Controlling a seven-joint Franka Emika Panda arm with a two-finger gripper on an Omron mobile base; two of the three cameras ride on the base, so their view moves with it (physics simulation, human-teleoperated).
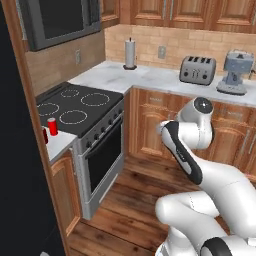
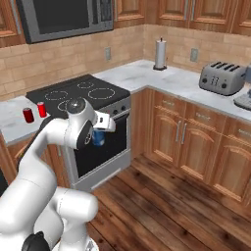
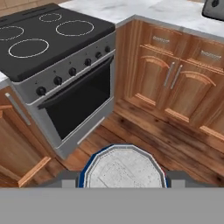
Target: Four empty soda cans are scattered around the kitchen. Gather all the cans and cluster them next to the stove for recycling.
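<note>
Hand view gives you the silver top of a blue soda can (image 3: 124,168) close at the bottom, between the two finger tips, so the tool (image 2: 99,135) is clamped on this can. In the right base view you see the same blue can (image 2: 99,138) hanging under the hand, in the air in front of the stove (image 2: 86,100), above the wooden floor (image 2: 162,196).

You should treat the can as empty and very light, with thin walls that dent easily and smooth sides that can slip. I judge the middle of the body is the best place to hold, with gentle pressure.

Counting now: one blue can in the tool, and two red cans (image 2: 41,110) standing on the table (image 1: 61,142), near the edge that meets the stove's left side. That makes three.
</note>
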